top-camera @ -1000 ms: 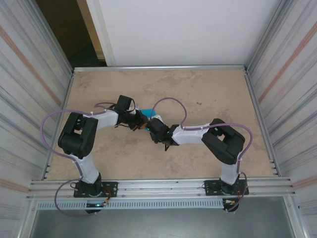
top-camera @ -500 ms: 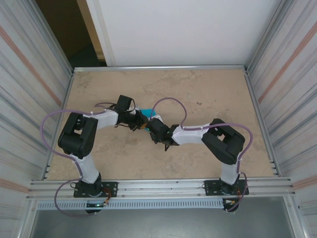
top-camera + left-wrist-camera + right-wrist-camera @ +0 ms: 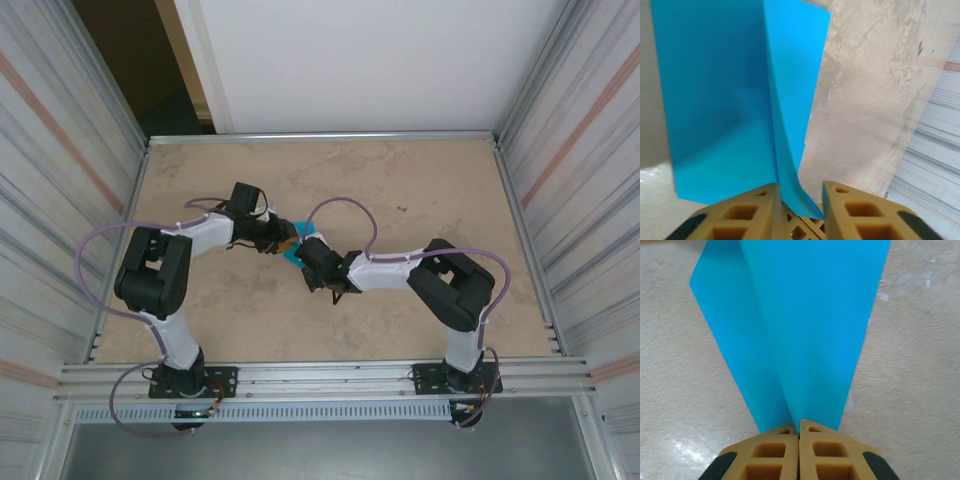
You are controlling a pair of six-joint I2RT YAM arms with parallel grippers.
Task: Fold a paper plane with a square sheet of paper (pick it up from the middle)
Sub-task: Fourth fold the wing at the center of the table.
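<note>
The step in hand appears to be setting the centre crease, with both hands meeting at the sheet. To do it well, the right hand point(image 3: 799, 426) should pinch firmly on the fold line so the two layers lie edge to edge. The left hand point(image 3: 800, 192) should close squarely on that same ridge rather than on one loose flap, then slide along it without any sideways tug. Paper this thin is likely to skew or tear if the two hands pull against each other.

The right hand's fingers are pressed together, clamped on the square sheet of paper point(image 3: 805, 330). The sheet fans forward from its fingertips in two panels that meet at a crease, over the bench point(image 3: 920, 365). The left hand's fingers stand apart, and a narrow folded edge of the sheet runs down into the gap between them. Whether that edge touches either pad I cannot tell. Most of the sheet spreads ahead of that hand and to its left.
</note>
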